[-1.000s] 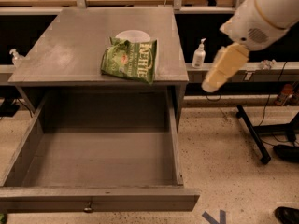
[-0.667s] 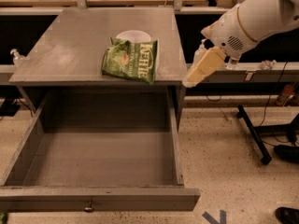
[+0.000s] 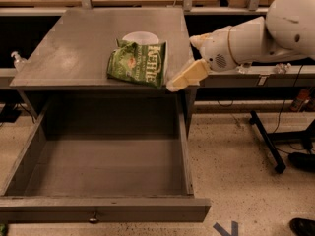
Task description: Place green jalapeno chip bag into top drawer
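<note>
The green jalapeno chip bag [image 3: 138, 63] lies on the grey table top near its front edge, leaning on a white bowl [image 3: 141, 36] behind it. The top drawer [image 3: 103, 210] below is pulled fully open and its inside is bare; a small round knob [image 3: 92, 220] sits on its front panel. My gripper [image 3: 172, 86] reaches in from the right on a white arm [image 3: 256, 36]. Its cream fingertip sits at the table's front right edge, just right of the bag and not touching it.
The grey table [image 3: 74, 48] has a black-legged stand [image 3: 268, 136] to its right on the speckled floor. A small clear bottle [image 3: 17, 60] stands at the left. Workbenches with cables run along the back.
The arm has swung left and slightly down, bringing the gripper from right of the table to its front right edge beside the bag. The bag, bowl and drawer have not moved.
</note>
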`<state>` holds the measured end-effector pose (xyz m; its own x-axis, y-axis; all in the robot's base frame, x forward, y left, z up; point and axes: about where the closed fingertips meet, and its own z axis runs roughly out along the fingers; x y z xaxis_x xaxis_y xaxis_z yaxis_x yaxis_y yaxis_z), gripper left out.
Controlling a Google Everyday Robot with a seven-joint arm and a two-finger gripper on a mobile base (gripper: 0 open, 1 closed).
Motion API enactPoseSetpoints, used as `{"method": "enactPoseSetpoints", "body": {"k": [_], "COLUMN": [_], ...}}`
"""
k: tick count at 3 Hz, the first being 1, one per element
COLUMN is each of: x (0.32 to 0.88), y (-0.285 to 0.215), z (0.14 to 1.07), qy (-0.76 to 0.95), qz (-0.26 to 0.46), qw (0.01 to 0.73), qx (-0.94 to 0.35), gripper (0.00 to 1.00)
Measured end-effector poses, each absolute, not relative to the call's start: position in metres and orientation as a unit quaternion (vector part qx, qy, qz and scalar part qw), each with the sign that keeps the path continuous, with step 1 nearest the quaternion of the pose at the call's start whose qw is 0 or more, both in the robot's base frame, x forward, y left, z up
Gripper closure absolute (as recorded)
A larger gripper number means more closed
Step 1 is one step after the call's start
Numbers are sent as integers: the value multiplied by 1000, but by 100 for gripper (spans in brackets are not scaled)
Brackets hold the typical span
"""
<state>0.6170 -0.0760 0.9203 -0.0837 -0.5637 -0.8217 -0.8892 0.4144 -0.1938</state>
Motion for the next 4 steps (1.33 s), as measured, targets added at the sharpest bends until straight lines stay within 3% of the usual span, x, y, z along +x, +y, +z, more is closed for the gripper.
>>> {"method": "enactPoseSetpoints", "body": {"k": [2, 4], "x": [645, 680], "y": [-48, -23], "z": [877, 856], "qy": [733, 740], "qz": [221, 246], "qw": [441, 440], "qx": [-469, -445], "gripper": [0, 42]}}
